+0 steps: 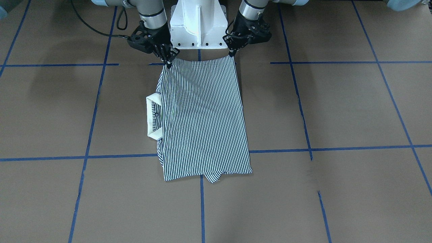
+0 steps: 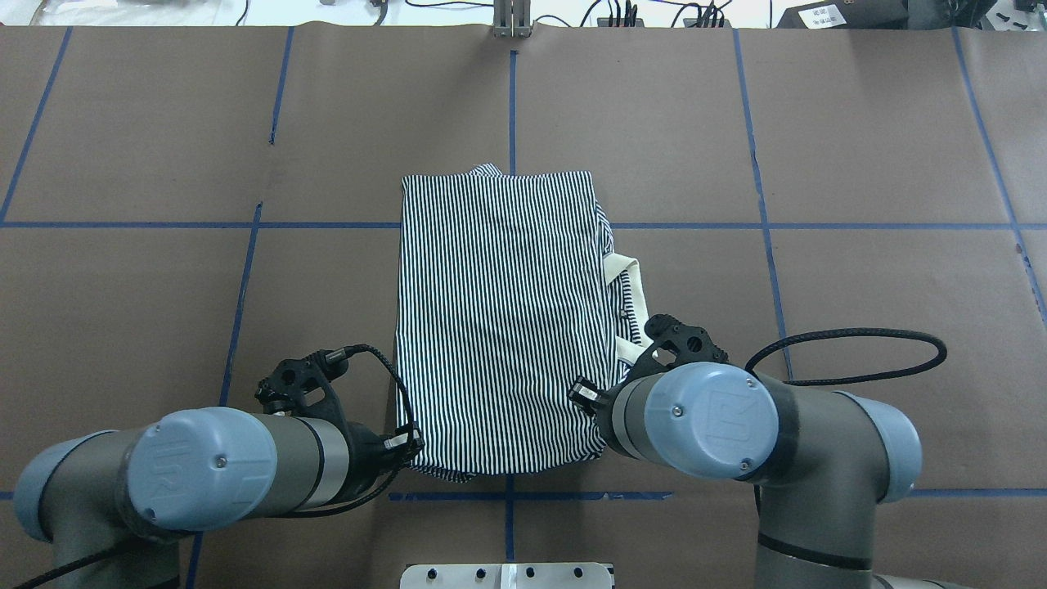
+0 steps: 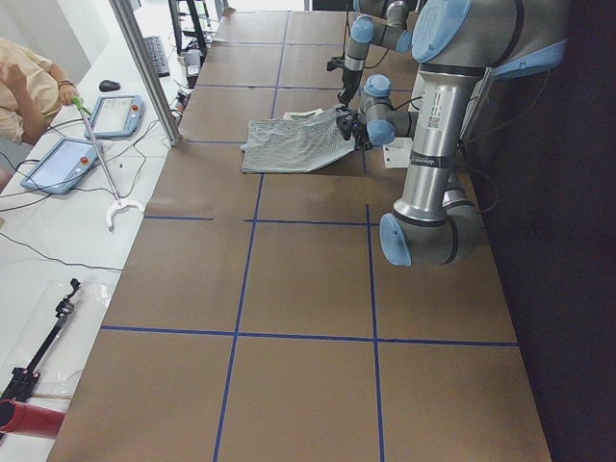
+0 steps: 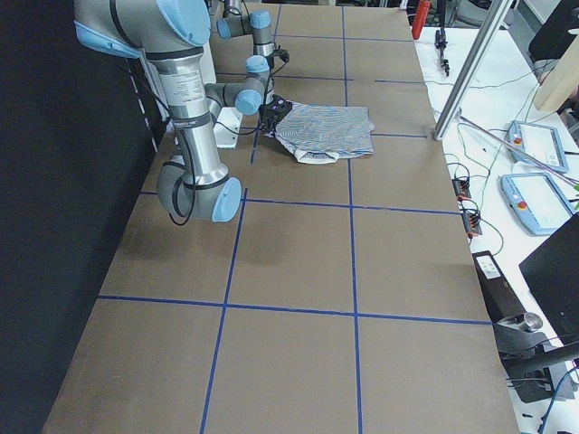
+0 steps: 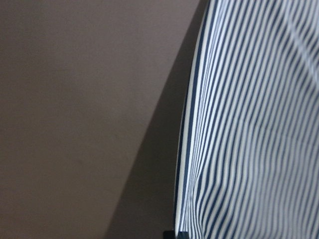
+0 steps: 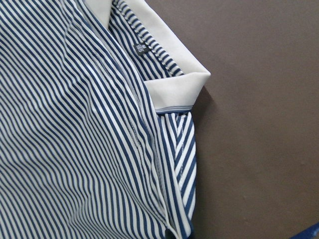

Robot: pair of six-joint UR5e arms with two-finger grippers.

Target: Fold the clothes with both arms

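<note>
The navy-and-white striped polo shirt [image 1: 202,118] lies folded into a long rectangle in the middle of the table, and it also shows in the overhead view [image 2: 499,327]. Its cream collar [image 1: 151,118] sticks out on my right side. My right gripper [image 1: 168,63] is shut on the shirt's near corner on the collar side. My left gripper [image 1: 232,53] is shut on the other near corner. Both hold that edge a little above the table. The far edge rests on the table. The right wrist view shows the collar [image 6: 174,89] close below.
The white pedestal base [image 1: 197,23] stands just behind the grippers. Brown table paper with blue tape lines [image 1: 87,157] surrounds the shirt. Beyond the table's far edge are a side bench with tablets [image 3: 115,115] and a person [image 3: 24,87].
</note>
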